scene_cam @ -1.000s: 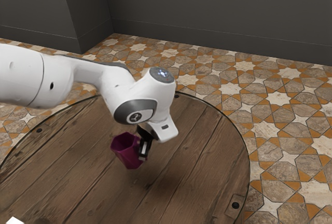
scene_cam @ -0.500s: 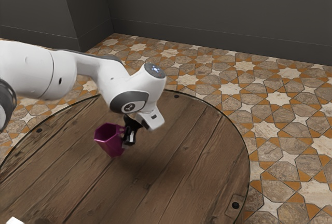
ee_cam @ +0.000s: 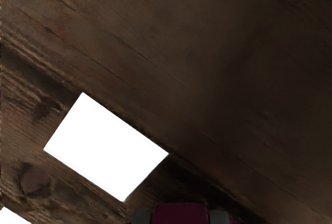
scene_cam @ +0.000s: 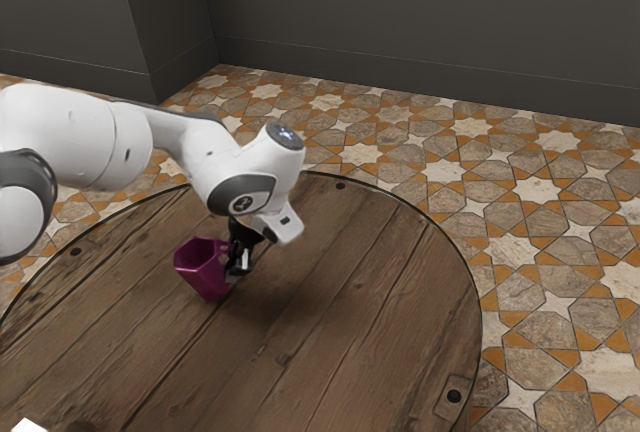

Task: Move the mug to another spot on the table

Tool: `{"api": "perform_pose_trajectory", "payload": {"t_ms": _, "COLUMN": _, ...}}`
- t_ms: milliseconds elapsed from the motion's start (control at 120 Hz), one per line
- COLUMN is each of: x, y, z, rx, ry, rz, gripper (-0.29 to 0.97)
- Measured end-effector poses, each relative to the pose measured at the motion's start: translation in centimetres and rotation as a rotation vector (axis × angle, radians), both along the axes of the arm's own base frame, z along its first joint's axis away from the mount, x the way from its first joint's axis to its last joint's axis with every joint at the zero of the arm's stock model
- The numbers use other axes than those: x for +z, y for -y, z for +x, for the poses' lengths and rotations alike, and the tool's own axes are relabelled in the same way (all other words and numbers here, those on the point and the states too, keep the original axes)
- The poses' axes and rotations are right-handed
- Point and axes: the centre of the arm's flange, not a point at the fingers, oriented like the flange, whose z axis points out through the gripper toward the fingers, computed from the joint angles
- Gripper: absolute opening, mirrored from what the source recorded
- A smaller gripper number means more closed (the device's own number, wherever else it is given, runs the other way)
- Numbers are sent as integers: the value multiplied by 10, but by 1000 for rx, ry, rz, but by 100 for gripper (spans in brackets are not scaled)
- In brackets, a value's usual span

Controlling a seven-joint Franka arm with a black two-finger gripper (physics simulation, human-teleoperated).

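tool (scene_cam: 238, 264) clamped on mug (scene_cam: 198, 264) handle | mug: purple | tbl (scene_cam: 380, 322): wood

Exterior cam is sitting high at the arm's side, looking down & across the round table (scene_cam: 400, 282) toward tiled floor (scene_cam: 520, 172) & dark walls (scene_cam: 420, 2), mid-range. Wrist cam is facing the planks, v. close. Both are sharing tabletop w/ mug (scene_cam: 203, 264).
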Motion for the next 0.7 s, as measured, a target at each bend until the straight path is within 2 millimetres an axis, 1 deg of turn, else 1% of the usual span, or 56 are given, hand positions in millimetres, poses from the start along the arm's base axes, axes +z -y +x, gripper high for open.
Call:
{"api": "perform_pose_trajectory", "payload": {"t_ms": 33, "x": -1, "y": 0, "z": 0, "rx": 1, "ry": 1, "rz": -2, "gripper": -10}}
{"api": "perform_pose_trajectory", "payload": {"t_ms": 83, "x": -1, "y": 1, "z": 0, "rx": 3, "ry": 2, "rz": -7, "gripper": -4}}
{"api": "perform_pose_trajectory", "payload": {"t_ms": 275, "x": -2, "y": 5, "z": 0, "rx": 11, "ry": -1, "rz": -38, "gripper": 28}}
{"api": "perform_pose_trajectory", "payload": {"t_ms": 375, "x": -4, "y": 8, "z": 1, "rx": 8, "ry": 9, "rz": -56, "gripper": 40}}
{"api": "perform_pose_trajectory", "payload": {"t_ms": 467, "x": -2, "y": 15, "z": 7, "rx": -6, "ry": 37, "rz": -73, "gripper": 47}}
{"api": "perform_pose_trajectory", "payload": {"t_ms": 592, "x": 13, "y": 20, "z": 20, "rx": -18, "ry": 91, "rz": -89, "gripper": 53}}
{"api": "perform_pose_trajectory", "payload": {"t_ms": 700, "x": 20, "y": 21, "z": 24, "rx": -23, "ry": 114, "rz": -95, "gripper": 55}}
